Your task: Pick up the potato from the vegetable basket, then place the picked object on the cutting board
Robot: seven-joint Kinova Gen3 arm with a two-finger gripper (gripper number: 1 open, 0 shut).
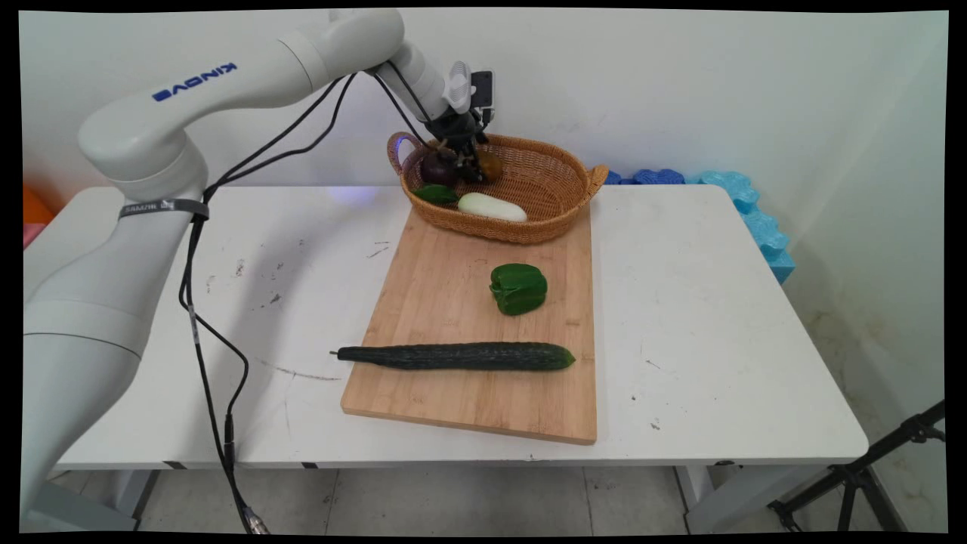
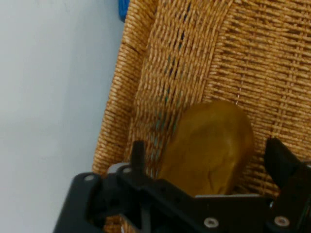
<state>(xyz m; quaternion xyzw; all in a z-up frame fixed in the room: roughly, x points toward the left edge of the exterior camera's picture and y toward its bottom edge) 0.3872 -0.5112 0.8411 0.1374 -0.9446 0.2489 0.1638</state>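
My gripper reaches down into the wicker basket at the back of the table. In the hand view the gripper is open, and a brownish-yellow potato lies on the basket's woven floor between the two fingers. Neither finger visibly touches it. In the main view the potato shows just right of the gripper. A dark purple round vegetable sits just left of it. A smooth green vegetable and a pale white oblong vegetable lie at the basket's near side.
A wooden cutting board runs from the basket toward the table's near edge. On it lie a green bell pepper and a long dark cucumber. Blue foam pieces stand at the back right. Black cables hang from the arm.
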